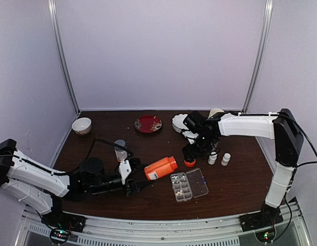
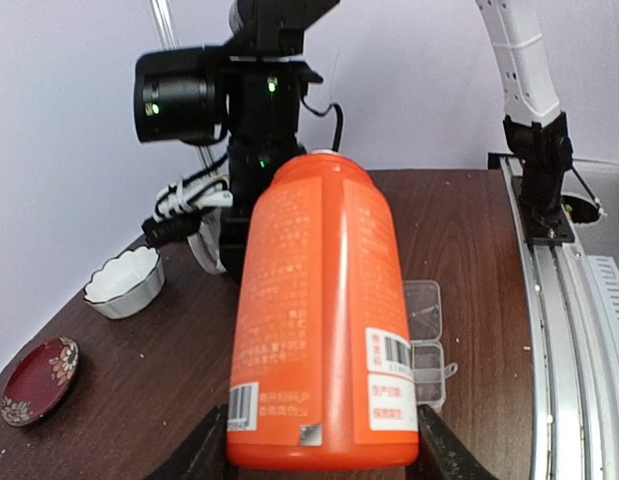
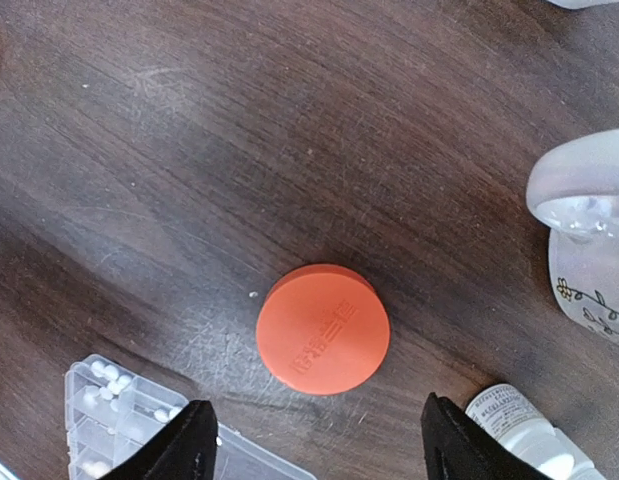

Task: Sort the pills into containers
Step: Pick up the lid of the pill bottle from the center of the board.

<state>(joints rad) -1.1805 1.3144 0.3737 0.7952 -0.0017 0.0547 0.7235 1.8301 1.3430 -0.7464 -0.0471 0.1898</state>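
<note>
We note: left claw [image 2: 322, 452] clenched on the orange bottle [image 2: 319, 300]; right claw [image 3: 319, 445] released, spread over the orange cap [image 3: 322, 328] on desk [image 3: 189, 150].

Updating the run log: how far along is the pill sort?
Done: the orange cap is off and lying on the table; a few pills sit in the pill box. In hand: the left gripper grips the orange bottle on its side near the box; the right gripper hangs open over the cap. Left: more filling, likely; can't count compartments.
</note>
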